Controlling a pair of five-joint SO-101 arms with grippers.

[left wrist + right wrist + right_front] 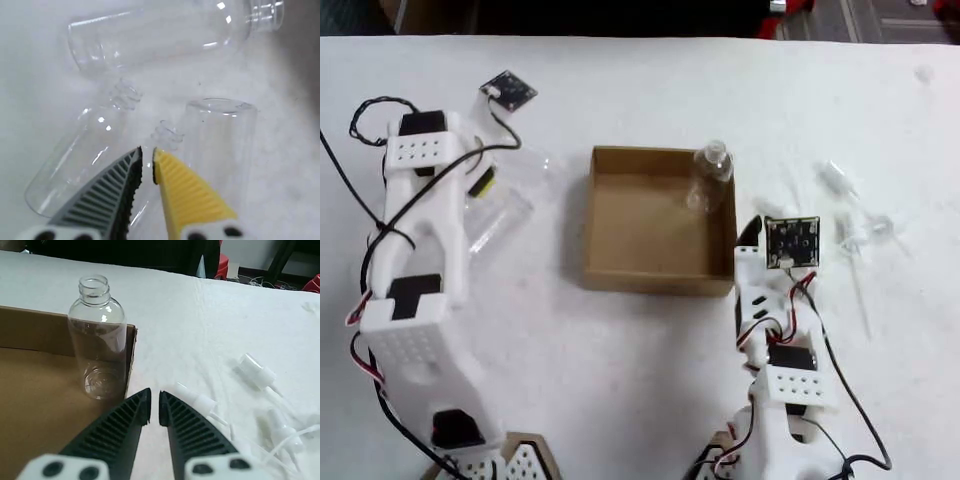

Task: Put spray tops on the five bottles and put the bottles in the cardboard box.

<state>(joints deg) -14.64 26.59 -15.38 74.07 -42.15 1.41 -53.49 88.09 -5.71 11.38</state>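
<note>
Your right tool (154, 400) is nearest, just outside the right wall of the cardboard box (655, 283), over the white worktop (620, 380). Its two black ribbed fingers (125, 425) are drawn to a narrow slit with nothing between them. From above you see that tool (750, 235) just beside the box.

Past the tips, one clear bottle (97, 340) stands upright inside the box (40, 390), tucked in its far right corner, neck open with no top on it. The high view shows it (712, 170) against the far wall.

To your right of the box the spray tops (855, 215) lie scattered on the worktop, their thin tubes pointing different ways; the right wrist view shows one white top (255, 371) on its side near the tool.

Your left tool (146, 157) hangs over the loose bottles (500, 215) left of the box, its grey and yellow fingers almost together and gripping nothing. A threaded neck (167, 134) lies just beyond the tips. One bottle (85, 150) lies on the grey finger's side, another (220, 140) on the yellow finger's side, and a farther one (160, 35) lies crosswise. All are uncapped.
</note>
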